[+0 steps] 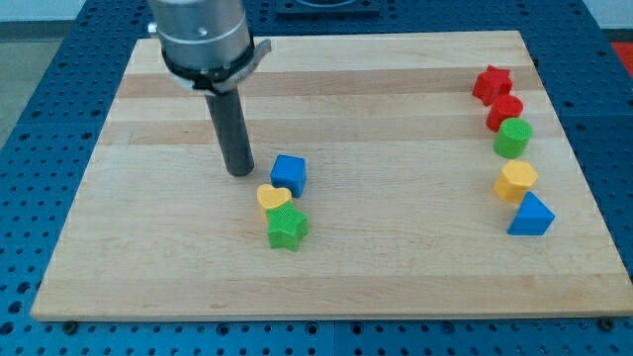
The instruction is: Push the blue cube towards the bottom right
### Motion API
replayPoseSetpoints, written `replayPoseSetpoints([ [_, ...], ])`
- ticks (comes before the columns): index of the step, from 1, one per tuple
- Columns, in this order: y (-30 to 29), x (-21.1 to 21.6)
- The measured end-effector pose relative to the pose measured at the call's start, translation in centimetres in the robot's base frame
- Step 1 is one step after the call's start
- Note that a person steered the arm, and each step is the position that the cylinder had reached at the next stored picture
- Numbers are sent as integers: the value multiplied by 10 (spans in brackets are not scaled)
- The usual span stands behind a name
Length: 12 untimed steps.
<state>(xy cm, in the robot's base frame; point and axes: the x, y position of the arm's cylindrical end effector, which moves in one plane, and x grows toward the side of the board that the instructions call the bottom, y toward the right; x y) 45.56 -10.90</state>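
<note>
While my tip stands upright on the wooden board, the small blue plastic cube sits just to its right, apart, one corner toward the view's bottom, no long axis evident.

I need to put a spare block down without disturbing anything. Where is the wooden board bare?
Bare: the wide middle between the blue cube and the right column, from the red star to the blue triangular block. Crowded: my tip, cube, yellow heart, green star.
</note>
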Motion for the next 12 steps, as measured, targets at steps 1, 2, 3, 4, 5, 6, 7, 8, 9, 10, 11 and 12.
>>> replayPoseSetpoints([
  [1, 12, 0],
  [2, 48, 0],
  [3, 88, 14],
  [4, 135, 43],
  [5, 181, 67],
  [6, 218, 76],
  [7, 235, 76],
  [8, 240, 76],
  [9, 239, 78],
  [10, 208, 78],
  [11, 196, 106],
  [12, 202, 136],
])
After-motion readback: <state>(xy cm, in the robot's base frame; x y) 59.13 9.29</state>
